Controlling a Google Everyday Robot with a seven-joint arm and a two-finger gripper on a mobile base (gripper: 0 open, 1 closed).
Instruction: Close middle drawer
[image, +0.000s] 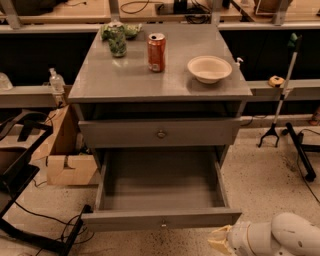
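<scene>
While the middle drawer (130, 219) stands pulled far out beneath the bench's (125, 75) front edge, your pincer (220, 241) sits just beside its face panel's right end, below the bench's front-right corner; its spread you cannot tell.

A robotics lab, by the look of it: wooden workbenches (65, 10) along the back wall, cables (31, 211) trailing over the speckled floor, a cardboard box (70, 169), a reacher-grabber tool (283, 95), and the robot's gripper (218, 241) low at front right.
</scene>
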